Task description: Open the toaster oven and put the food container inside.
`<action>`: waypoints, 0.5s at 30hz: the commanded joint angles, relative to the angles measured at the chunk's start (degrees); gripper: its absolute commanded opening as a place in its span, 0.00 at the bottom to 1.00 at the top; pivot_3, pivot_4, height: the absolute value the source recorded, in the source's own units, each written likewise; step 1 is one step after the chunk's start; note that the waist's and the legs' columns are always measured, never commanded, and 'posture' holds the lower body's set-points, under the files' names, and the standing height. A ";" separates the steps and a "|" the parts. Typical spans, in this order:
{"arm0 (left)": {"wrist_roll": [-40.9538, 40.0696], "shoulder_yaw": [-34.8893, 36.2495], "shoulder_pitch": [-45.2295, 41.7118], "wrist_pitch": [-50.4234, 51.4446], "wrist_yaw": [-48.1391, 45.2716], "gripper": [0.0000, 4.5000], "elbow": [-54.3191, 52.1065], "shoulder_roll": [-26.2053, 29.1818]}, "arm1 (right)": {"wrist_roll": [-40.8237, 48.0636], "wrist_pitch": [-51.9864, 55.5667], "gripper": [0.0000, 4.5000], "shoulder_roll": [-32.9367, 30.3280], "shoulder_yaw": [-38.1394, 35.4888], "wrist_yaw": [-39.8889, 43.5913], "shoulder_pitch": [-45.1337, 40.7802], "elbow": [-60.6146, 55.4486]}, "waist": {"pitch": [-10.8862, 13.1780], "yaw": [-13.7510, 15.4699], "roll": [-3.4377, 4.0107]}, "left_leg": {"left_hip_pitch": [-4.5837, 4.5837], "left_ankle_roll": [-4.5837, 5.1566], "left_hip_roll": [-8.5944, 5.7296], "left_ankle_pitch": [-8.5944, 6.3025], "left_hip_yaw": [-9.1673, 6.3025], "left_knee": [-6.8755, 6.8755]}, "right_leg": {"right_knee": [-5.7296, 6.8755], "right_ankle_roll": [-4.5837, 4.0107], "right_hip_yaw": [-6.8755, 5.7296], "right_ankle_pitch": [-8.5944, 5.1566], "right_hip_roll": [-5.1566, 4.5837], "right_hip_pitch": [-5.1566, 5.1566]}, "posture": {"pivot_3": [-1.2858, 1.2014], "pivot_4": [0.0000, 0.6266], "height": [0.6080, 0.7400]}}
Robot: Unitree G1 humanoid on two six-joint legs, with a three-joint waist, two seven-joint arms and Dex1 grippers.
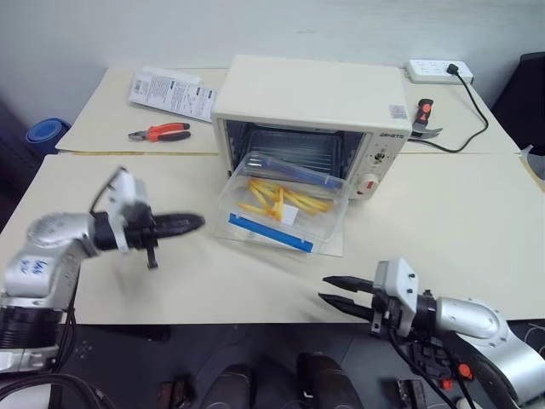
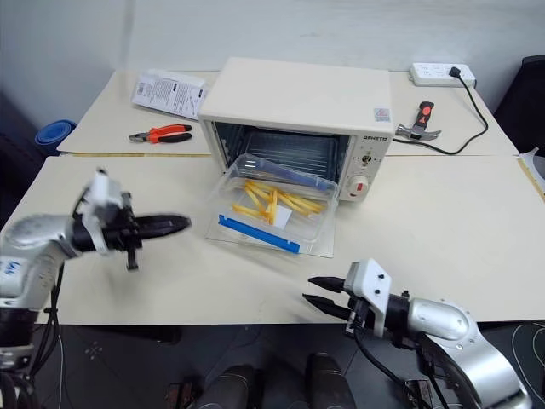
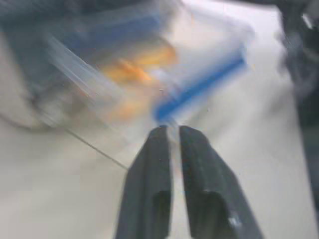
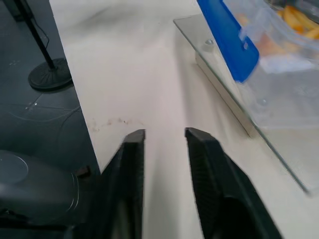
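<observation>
Left tool (image 1: 194, 223): fingers pressed together, empty, hovering above surface (image 1: 477, 230) left of oven door. Centre: toaster oven (image 1: 311, 106) w/ door folded down flat; food container (image 1: 281, 209) rests on door, far end reaching into the cavity. Right tool (image 1: 330, 289): narrow gap betw. fingers, empty, at surface's near edge.
</observation>
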 commanded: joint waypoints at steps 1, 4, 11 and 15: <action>2.57 -2.61 -1.08 -2.33 1.89 0.00 -2.59 -4.31 | -2.03 -0.73 0.00 2.85 1.01 -1.76 -3.94 2.44 | 0.00 0.12 -0.05 | -0.03 0.03 0.00 -0.02 -0.03 0.04 | -0.01 0.02 -0.03 0.02 0.00 0.01 | 0.52 0.24 1.00; 6.74 -3.94 -2.57 -4.13 7.90 0.00 -0.09 -9.78 | -5.10 -1.48 0.00 5.58 0.39 -4.80 -8.61 7.43 | -0.02 -0.11 -0.08 | -0.02 0.13 -0.04 -0.07 0.01 0.06 | -0.03 0.04 -0.01 0.04 0.00 0.01 | 0.52 0.24 1.00; 12.15 -2.08 -6.86 -7.45 21.30 0.00 6.13 -19.59 | -13.52 -9.83 0.00 9.74 -0.40 -9.05 -18.87 22.65 | -0.02 -0.46 -0.09 | -0.04 0.10 -0.05 -0.07 0.19 0.10 | 0.29 0.05 0.12 0.05 0.04 -0.24 | 0.52 0.24 1.00; 13.60 -0.74 -9.90 -10.24 28.39 0.00 9.65 -25.53 | -17.44 -14.33 0.00 14.99 -0.57 -14.17 -26.25 32.98 | -0.02 -0.52 -0.09 | -0.04 0.06 -0.04 -0.04 0.23 0.10 | 0.39 0.05 0.16 0.05 0.05 -0.32 | 0.52 0.24 1.00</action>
